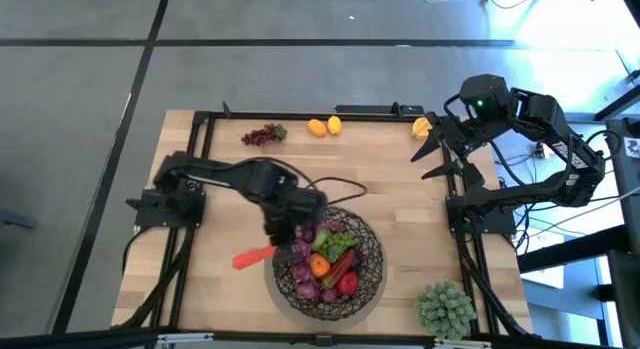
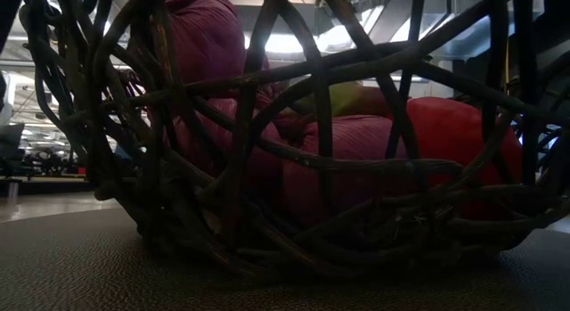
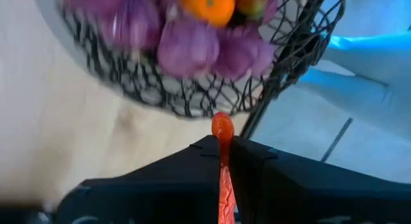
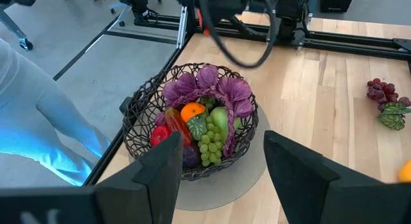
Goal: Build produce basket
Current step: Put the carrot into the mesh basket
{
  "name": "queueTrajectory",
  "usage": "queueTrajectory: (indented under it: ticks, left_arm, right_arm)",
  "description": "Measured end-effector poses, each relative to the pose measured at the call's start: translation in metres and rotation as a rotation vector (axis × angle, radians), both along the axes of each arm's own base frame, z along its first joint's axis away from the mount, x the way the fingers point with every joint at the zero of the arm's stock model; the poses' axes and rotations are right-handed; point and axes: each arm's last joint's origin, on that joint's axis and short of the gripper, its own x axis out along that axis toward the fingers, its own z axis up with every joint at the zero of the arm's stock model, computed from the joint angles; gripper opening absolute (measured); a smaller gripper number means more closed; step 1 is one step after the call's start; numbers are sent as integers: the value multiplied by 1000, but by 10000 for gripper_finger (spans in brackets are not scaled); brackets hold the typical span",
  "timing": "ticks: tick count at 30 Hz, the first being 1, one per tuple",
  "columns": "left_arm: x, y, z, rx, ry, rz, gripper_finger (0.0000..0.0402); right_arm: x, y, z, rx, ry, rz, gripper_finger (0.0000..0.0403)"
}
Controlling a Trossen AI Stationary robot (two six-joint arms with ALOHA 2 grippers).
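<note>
Your left tool (image 1: 272, 239) is clamped shut on a carrot, with its glossy red tip poking out between the dark fingers in the left wrist view, and it hangs just beside the basket (image 1: 372, 277) on the side toward the left arm. The basket sits on the bench (image 1: 380, 179) near its front edge, already carrying purple pieces, an orange (image 1: 319, 266), green grapes (image 1: 340, 241) and red fruit. So you are mid-carry: carrot picked, not yet dropped.

Next, I'd judge you need to bring that carrot over the rim and clear of the mesh before you let go (it is long, so it could catch on the wire or tip off the heap).

Your right tool (image 4: 221, 163) waits with its fingers spread and nothing between them, above the bench's far right corner.

Still out on the bench: a purple grape bunch (image 1: 262, 135) and lemons (image 1: 325, 126) along the far edge.
</note>
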Motion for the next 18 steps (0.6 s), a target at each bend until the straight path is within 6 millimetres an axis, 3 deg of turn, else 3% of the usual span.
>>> queueTrajectory:
  ticks: [8, 18]
  left_arm:
    - [37, -14, -28, 41, 25, -184, 0]
    - [39, -22, -34, -80, 79, -185, 0]
  right_arm:
    - [0, 0, 0, 18, 8, -11, 211]
    - [0, 0, 0, 18, 3, -11, 211]
